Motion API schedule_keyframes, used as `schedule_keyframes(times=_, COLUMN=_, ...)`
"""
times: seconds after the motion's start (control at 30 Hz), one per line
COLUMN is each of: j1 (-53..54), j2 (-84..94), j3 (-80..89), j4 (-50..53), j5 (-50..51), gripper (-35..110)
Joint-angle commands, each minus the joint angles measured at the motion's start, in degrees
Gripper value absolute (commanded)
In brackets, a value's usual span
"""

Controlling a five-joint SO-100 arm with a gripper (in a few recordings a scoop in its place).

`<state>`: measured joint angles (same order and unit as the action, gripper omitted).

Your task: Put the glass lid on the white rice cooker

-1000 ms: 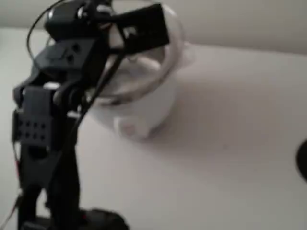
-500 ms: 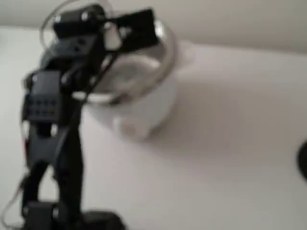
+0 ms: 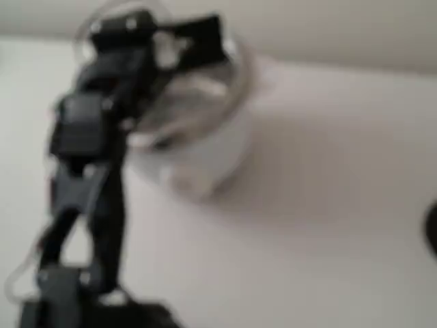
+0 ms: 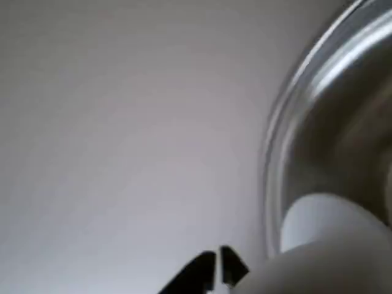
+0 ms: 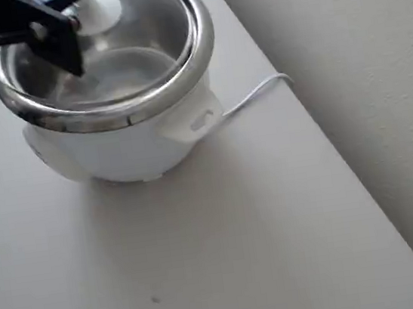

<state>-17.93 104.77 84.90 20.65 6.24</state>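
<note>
Here the gripper [image 5: 78, 15] grips the white knob [image 5: 100, 8] of the glass lid [image 5: 165, 11], holding it tilted above the white rice cooker [image 5: 124, 138]. The cooker stands on the white table [image 5: 227, 251], its thin white cord [image 5: 255, 93] trailing toward the table's edge.

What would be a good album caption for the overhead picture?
Black gripper holding the glass lid by its knob over the white rice cooker.
</note>
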Motion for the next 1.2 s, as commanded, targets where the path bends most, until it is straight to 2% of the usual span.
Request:
schedule_keyframes(times=0.0, j1=-0.5, j2=1.1, j3=-8.9, j4=-5.6, j5=1.8, gripper=0)
schedule_keyframes(times=0.47, j1=-1.4, j2=-1.2, j3=-8.9, j4=-6.1, j5=3.3, gripper=0)
schedule_keyframes(times=0.9, j1=-3.4, j2=0.1, j3=-11.4, j4=1.2, j5=3.0, gripper=0)
schedule_keyframes(times=1.17, j1=-1.8, j2=0.3, j3=-11.4, j4=4.4, j5=-1.8, gripper=0)
